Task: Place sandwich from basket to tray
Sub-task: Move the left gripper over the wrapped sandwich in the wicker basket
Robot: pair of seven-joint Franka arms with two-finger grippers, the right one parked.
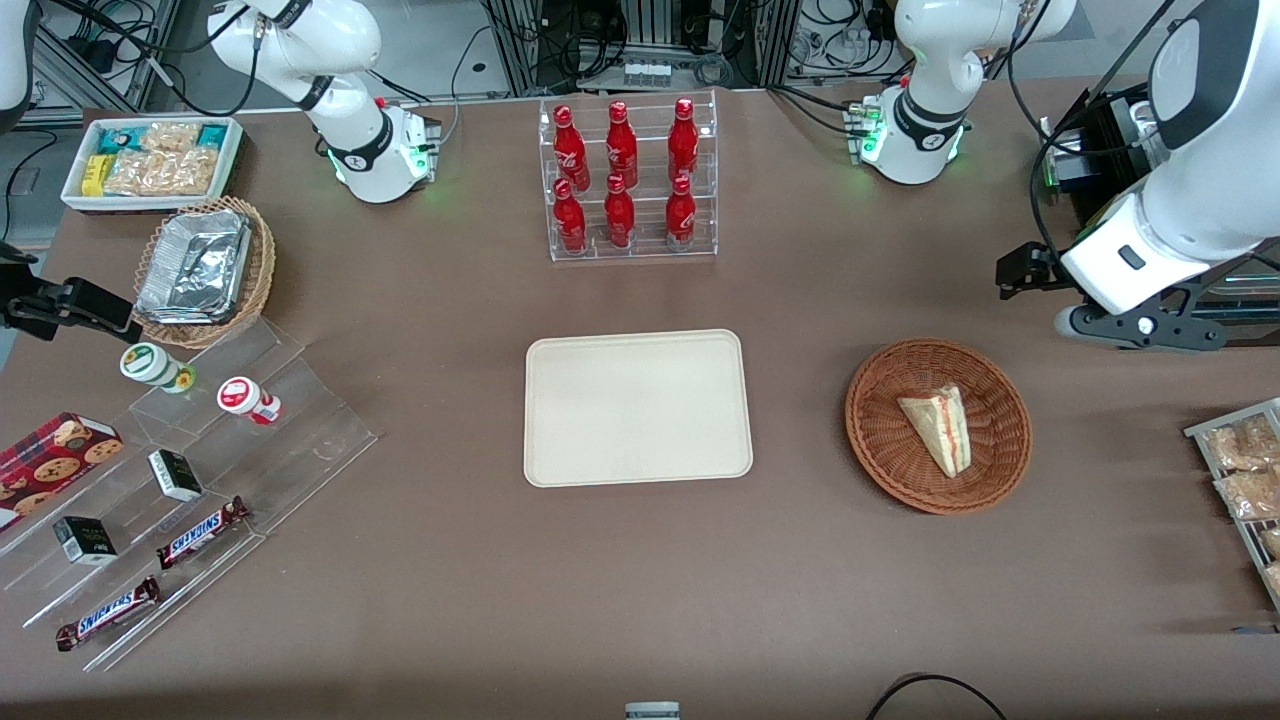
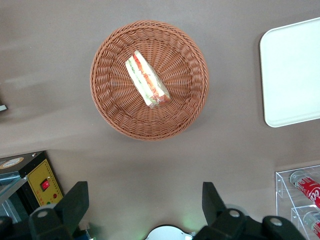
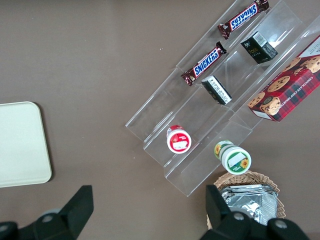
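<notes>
The sandwich (image 1: 940, 425), a wrapped pale wedge with red and green filling, lies in the round reddish-brown wicker basket (image 1: 880, 450). The cream tray (image 1: 637, 407) sits bare at the table's middle, beside the basket. My gripper (image 1: 1015, 270) hangs above the table, farther from the front camera than the basket and a little toward the working arm's end. It is open with nothing between its fingers. In the left wrist view the gripper (image 2: 145, 190) stands apart from the basket (image 2: 110, 105), the sandwich (image 2: 146, 80) and the tray (image 2: 295, 70).
A clear rack of red bottles (image 1: 628, 180) stands farther from the front camera than the tray. A wire shelf of snack bags (image 1: 1245, 470) sits at the working arm's end. Clear steps with snacks (image 1: 180, 470), a tan basket of foil trays (image 1: 205, 265) and a white bin (image 1: 150, 160) lie toward the parked arm's end.
</notes>
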